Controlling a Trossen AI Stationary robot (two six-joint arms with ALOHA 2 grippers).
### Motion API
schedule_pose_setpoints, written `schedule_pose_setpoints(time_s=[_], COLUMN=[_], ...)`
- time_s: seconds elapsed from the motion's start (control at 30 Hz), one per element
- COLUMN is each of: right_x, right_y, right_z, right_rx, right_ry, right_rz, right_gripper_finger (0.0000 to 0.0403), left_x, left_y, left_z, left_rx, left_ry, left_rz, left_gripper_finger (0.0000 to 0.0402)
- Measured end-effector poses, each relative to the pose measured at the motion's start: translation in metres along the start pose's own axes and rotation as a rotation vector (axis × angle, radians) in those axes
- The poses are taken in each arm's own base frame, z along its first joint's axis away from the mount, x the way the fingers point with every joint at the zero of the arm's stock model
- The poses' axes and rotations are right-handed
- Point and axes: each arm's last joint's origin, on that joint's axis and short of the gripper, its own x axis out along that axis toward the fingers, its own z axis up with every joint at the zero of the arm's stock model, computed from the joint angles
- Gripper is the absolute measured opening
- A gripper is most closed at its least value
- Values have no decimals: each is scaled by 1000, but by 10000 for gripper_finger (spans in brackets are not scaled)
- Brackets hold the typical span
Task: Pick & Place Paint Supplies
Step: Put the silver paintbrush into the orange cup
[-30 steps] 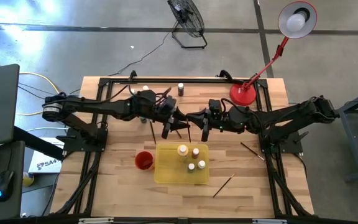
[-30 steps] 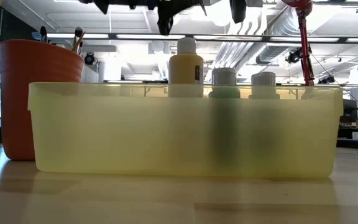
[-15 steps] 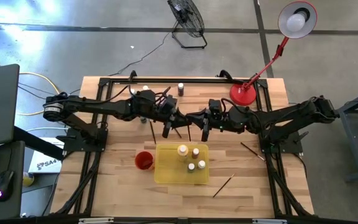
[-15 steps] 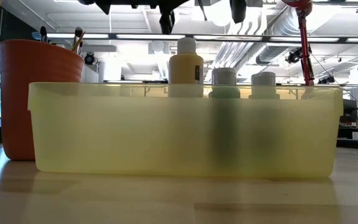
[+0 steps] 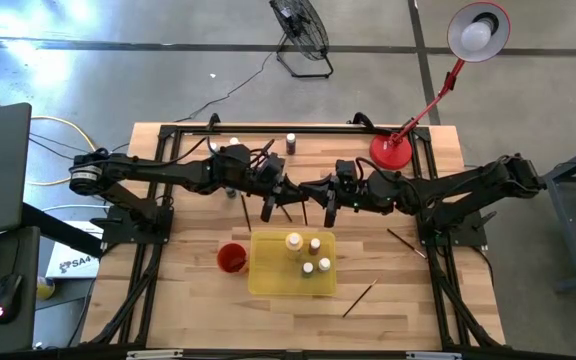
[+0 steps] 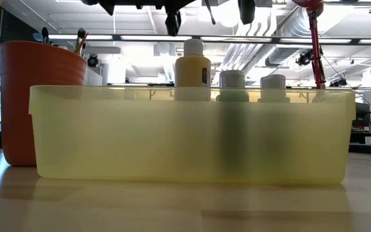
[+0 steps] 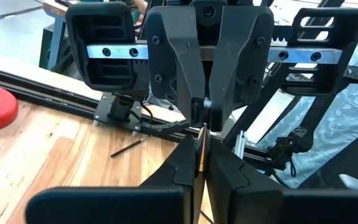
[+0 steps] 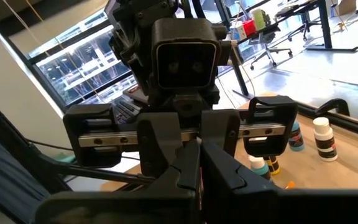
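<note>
- Left claw (image 5: pixel 268 210) and right claw (image 5: pixel 329 208) meet mid-bench, both clamped on one thin paintbrush (image 7: pixel 200 152).
- Four paint bottles (image 5: pixel 294 242) stand in the yellow tray (image 5: pixel 268 275), red cup (image 5: pixel 231 258) beside it.

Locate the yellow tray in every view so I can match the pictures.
High view: the yellow tray lies in the picture's lower middle, on the table.
Low view: it fills the foreground, bottles standing inside.
Left wrist view: not in it.
Right wrist view: not in it.
Shared landmark: the red cup, at the tray's left end in both.
</note>
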Motion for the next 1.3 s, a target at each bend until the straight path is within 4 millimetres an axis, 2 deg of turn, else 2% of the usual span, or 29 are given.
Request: schedule_pose_setpoints(time_s=[0.27, 0.4, 0.6, 0.83, 0.93, 1.1, 1.3], right_x=[-12, -25, -43, -48, -48, -48, -49], right_y=[3, 1, 6, 15, 16, 15, 14], right_z=[13, 17, 15, 9, 8, 7, 7], right_rx=[22, 5, 3, -8, -15, -25, -26], right_ry=[-17, 43, 125, 140, 142, 134, 125], right_rz=[47, 17, 9, 19, 3, -20, -47], right_gripper_finger=[3, 3, 3, 3, 3, 4, 3], left_x=[-10, -26, -66, -124, -143, -159, -155], left_y=[-5, -13, -29, -45, -53, -72, -78], left_z=[4, 11, 23, 23, 22, 10, -33], left_rx=[47, 82, 117, 78, 58, 96, 72], left_ry=[37, 55, 98, 211, 236, 235, 229], left_rz=[1, 17, 149, 307, 318, 220, 192], left_gripper_finger=[11, 11, 11, 11, 11, 11, 11])
